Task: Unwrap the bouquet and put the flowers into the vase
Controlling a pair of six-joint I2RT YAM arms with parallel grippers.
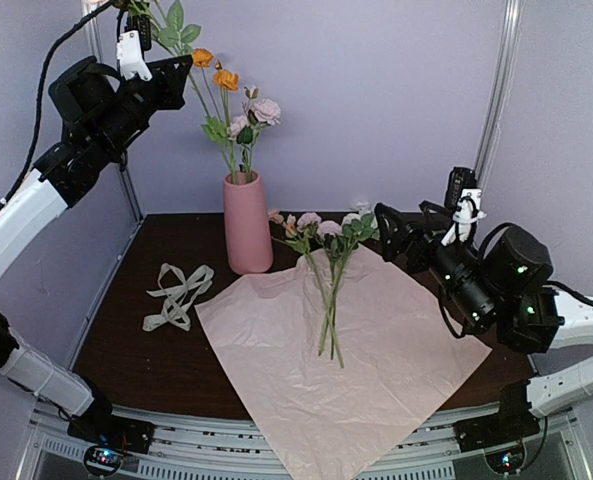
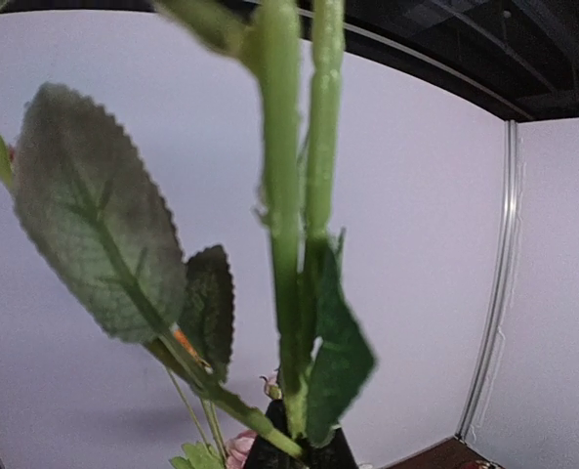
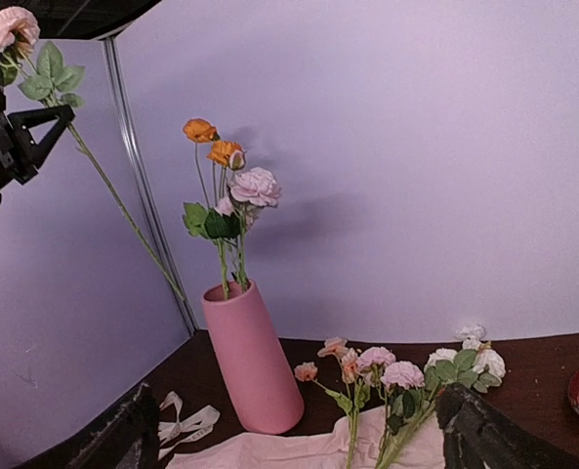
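The left claw (image 1: 179, 66) was raised high above the back left of the table (image 1: 146, 350), clamped on the stem of a long-stemmed flower (image 2: 281, 244) with a pink bloom and green leaves above the grip. That stem slanted down toward the mouth of the pink vase (image 1: 247, 225), which stood upright just beyond the paper's far left corner and already had orange and pink blooms (image 1: 238, 100) in it. The right claw (image 1: 387, 228) hung well above the table at the right side, its fingers spread wide apart with nothing between them, well clear of the heads of the remaining flowers (image 1: 328, 290). These lay in a loose bunch on the spread-out pink paper (image 1: 326, 380), heads toward the back wall. The cream ribbon (image 1: 179, 293) lay on the table left of the paper.
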